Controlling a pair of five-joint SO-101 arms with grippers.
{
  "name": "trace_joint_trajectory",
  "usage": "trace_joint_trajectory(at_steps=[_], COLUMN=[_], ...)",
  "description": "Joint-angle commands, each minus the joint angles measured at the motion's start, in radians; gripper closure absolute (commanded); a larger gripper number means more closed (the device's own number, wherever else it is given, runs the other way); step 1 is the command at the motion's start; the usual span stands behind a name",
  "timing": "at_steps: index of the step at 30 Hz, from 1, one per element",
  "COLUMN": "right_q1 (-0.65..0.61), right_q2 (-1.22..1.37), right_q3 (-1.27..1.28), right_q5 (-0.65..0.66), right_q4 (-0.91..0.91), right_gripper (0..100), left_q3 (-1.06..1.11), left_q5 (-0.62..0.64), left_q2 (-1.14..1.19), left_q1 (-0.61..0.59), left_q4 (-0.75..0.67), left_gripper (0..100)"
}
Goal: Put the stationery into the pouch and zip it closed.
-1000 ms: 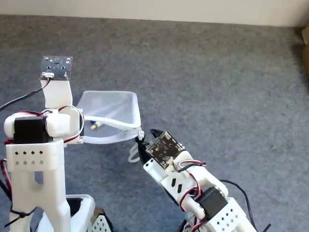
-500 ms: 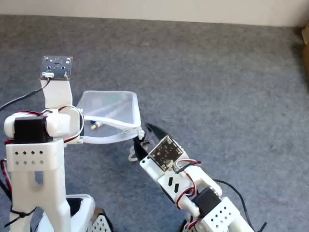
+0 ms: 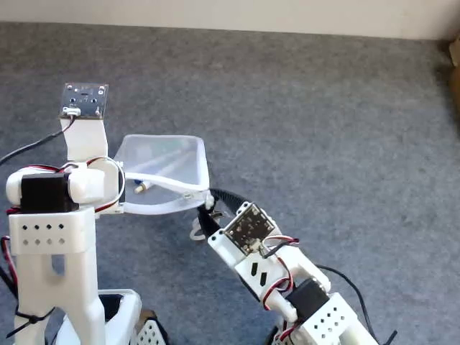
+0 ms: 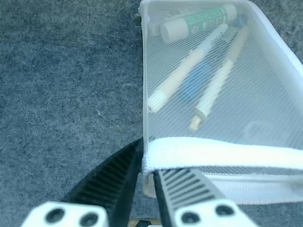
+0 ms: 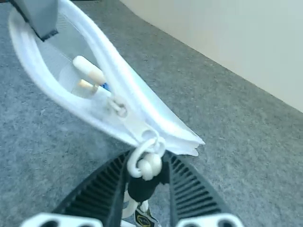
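Pouch (image 3: 162,167) hangs above the grey desk (image 3: 323,129) btw. my two arms, mesh side up, its mouth gaping along most of its length. Inside, seen thru the mesh: two pens (image 4: 180,80) side by side, a glue stick (image 4: 199,21) across the far end, and sth. blue (image 4: 196,84) under the pens, can't tell what.

My left tool (image 4: 147,161) is pinching the pouch's white hem at one corner, one finger on each side of the fabric. My right tool (image 5: 149,158) is at the opp. end, jaws nearly closed, w/ the white pull cord (image 5: 142,165) hanging btw. them. The fingers sit either side of the cord and, as far as I can see, don't press on it. The pouch's zip end is just past those fingertips.

In the way, from above: my left arm (image 3: 50,215) covers the pouch's near corner and the left tool's grip. The right arm's wrist board (image 3: 248,226) hides most of the right tool, w/ the black finger ends poking out toward the pouch corner.

Around: a pale wall (image 3: 215,11) along the desk's far edge, and a brown thing (image 3: 455,65) at the far right, too cut off to tell. Red and black wires (image 3: 277,287) loop over the right arm.
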Motion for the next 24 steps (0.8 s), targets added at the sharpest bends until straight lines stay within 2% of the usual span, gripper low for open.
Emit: trace_joint_trajectory(at_steps=[1, 8, 15, 19, 24], right_q1=[-0.018, -0.016, -0.021, -0.022, -0.036], right_q2=[-0.016, -0.018, -0.027, -0.105, -0.242], right_q3=[-0.016, -0.024, -0.062, -0.114, -0.113], right_q5=[0.0, 0.002, 0.106, 0.112, 0.112], right_q4=[0.015, 0.176, 0.28, 0.414, 0.438], right_gripper=[99.2, 99.3, 99.3, 99.3, 99.3], left_q3=[-0.007, -0.007, -0.018, -0.019, -0.045], left_q5=[-0.011, -0.011, -0.011, -0.011, -0.011], left_q2=[-0.028, -0.028, -0.028, -0.028, -0.03], left_q1=[0.015, 0.015, 0.015, 0.015, 0.015], left_q4=[-0.02, -0.026, -0.046, -0.066, -0.084], left_gripper=[99, 99, 99, 99, 99])
